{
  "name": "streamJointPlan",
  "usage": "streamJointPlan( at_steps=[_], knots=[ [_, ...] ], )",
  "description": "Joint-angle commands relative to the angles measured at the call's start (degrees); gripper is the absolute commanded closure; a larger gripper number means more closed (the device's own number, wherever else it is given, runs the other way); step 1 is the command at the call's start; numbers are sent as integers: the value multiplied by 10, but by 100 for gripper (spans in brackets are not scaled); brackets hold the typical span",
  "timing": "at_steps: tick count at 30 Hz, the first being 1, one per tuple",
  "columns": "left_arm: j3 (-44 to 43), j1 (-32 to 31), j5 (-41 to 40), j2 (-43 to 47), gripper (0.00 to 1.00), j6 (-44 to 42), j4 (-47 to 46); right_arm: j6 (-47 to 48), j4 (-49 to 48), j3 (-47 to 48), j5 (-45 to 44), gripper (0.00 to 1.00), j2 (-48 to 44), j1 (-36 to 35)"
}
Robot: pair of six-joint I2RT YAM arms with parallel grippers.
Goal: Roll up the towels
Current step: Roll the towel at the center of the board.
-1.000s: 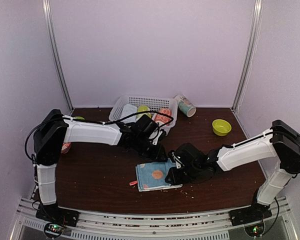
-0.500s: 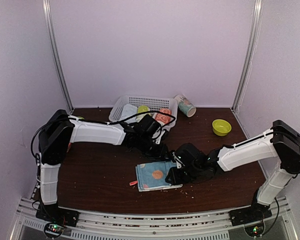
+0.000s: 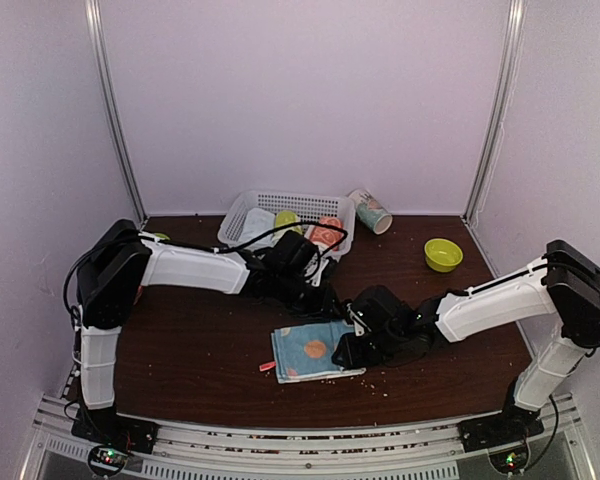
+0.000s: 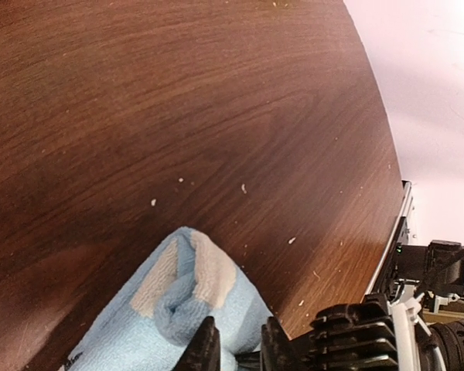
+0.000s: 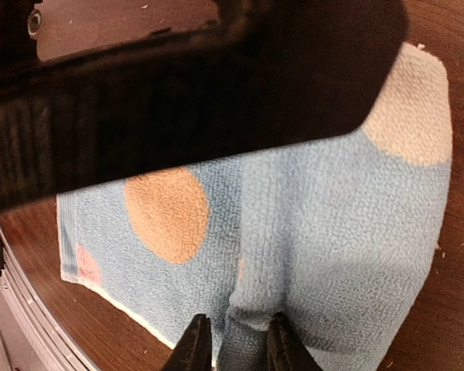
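Note:
The light blue towel with orange and white spots lies at the table's front middle, its right part folded over. My left gripper is at the towel's far right corner. In the left wrist view its fingers close on a bunched fold of the towel. My right gripper is at the towel's right edge and part open around a raised fold of the towel, which shows between its fingertips. A peach-orange towel lies in the basket, partly hidden by the left arm.
A white basket at the back holds a pale roll and a yellow-green roll. A cup lies on its side beside it. A yellow-green bowl sits at the back right. A small red bit lies left of the towel.
My left arm has shifted a little to the right, and its jaws have narrowed on the towel's far corner. The right arm and the towel have hardly moved.

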State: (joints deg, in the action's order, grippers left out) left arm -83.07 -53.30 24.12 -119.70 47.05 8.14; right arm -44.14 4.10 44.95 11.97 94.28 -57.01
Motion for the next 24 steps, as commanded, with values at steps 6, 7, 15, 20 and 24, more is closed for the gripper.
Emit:
streamJointPlan(
  at_steps=[6, 7, 15, 20, 24],
  knots=[
    [7, -13, 46, -46, 88, 24, -102, 14, 18, -3, 9, 72, 6, 0],
    [7, -13, 44, -49, 89, 23, -101, 15, 18, -2, 10, 72, 6, 0],
    [35, 3, 25, -48, 98, 29, -97, 28, 49, -6, 1, 64, -27, 1],
    [41, 7, 22, -50, 100, 26, -96, 33, 71, -12, -13, 63, -82, 0],
    [45, 7, 19, -52, 100, 24, -95, 26, 69, -12, -16, 73, -84, -1]
  ],
)
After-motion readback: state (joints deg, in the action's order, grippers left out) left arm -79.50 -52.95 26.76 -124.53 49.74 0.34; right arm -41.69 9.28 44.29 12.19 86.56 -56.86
